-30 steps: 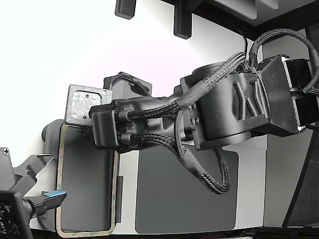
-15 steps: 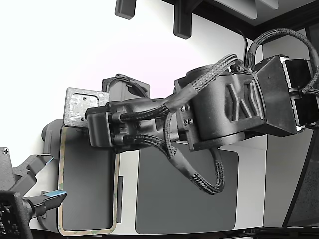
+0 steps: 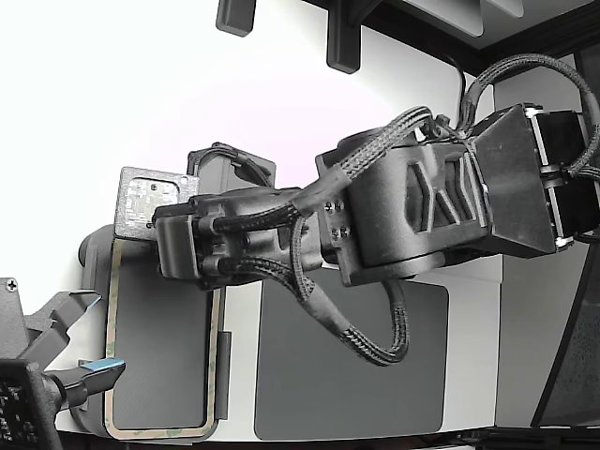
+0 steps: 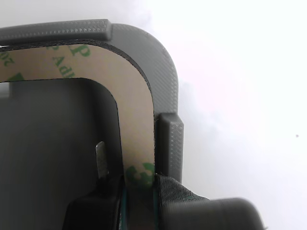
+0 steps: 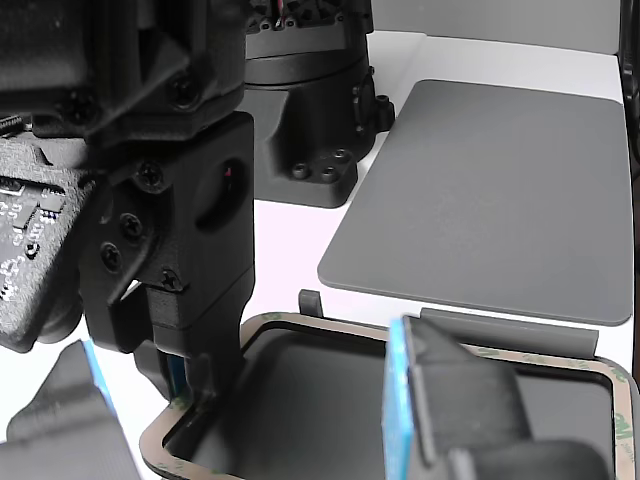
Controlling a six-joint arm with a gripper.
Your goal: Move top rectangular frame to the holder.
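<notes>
Here I'm seeing the gripper [image 4: 138,201] pinching the short border of the top rectangular frame [image 4: 136,120], jaws closed on it. The frame is lying inside the light grey holder [image 4: 165,72], beside the dark grey mat [image 3: 352,361].

The exterior view looks straight down from overhead, the arm [image 3: 412,216] filling most of the picture above the white surface [image 3: 131,84]. The wrist view sits very close behind the fingers [image 4: 103,165], facing one corner of the frame [image 4: 134,96] and holder [image 4: 163,72]. The other view looks low and obliquely across the surface. All three share the frame's clamped edge.
</notes>
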